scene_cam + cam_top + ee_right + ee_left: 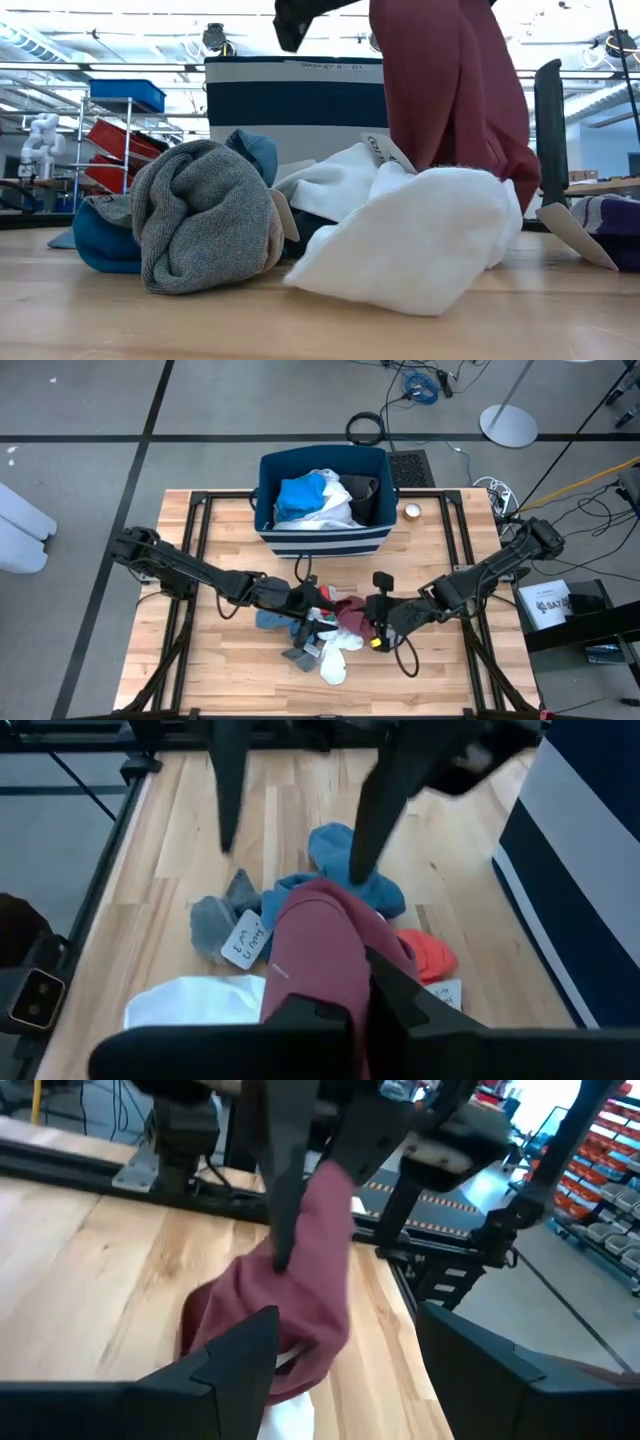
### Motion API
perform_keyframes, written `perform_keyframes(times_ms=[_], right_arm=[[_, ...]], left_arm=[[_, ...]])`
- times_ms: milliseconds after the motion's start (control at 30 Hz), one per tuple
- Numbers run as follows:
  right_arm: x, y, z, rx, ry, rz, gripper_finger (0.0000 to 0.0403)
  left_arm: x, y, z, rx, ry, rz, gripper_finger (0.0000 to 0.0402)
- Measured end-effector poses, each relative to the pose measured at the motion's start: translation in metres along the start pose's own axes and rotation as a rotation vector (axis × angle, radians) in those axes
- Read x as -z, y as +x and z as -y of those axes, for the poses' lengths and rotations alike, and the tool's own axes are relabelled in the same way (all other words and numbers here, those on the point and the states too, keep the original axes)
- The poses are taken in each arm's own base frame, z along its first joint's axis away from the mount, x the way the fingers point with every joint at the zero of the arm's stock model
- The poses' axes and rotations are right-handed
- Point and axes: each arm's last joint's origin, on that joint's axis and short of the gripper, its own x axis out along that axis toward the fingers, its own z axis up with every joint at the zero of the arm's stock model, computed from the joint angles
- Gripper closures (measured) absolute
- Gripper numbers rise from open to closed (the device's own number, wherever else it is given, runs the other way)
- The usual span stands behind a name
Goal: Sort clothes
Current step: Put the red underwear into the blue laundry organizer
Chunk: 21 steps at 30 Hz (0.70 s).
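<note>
wooden counter (220,640) up front: white garment (420,240) and grey sock (205,225) lying loose, right end effector (362,982) clamped on maroon garment (315,955), seemingly lifted; left end effector (345,1345) spread apart beside it, navy bin (322,540) beyond.

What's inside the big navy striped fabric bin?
The navy striped fabric bin holds a bright blue garment, a white garment and a dark piece. Anything underneath them is covered.
</note>
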Motion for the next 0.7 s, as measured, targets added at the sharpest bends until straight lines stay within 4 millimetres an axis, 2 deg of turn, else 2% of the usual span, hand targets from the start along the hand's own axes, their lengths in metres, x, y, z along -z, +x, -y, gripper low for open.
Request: perform_keyframes(times_ms=[233,533,700], right_arm=[[-0.003,0.0,-0.001,-0.011,0.001,0.025,0.0403],[-0.008,0.0,-0.002,-0.001,0.01,0.077,0.0403],[-0.01,0.0,-0.001,0.041,0.024,0.117,0.0403]], left_arm=[[0.011,0.01,-0.012,-0.022,-0.106,-0.041,0.0157],[0.007,0.019,-0.01,0.034,-0.077,0.068,0.0157],[0.008,0.019,-0.012,0.017,-0.078,0.057,0.0157]])
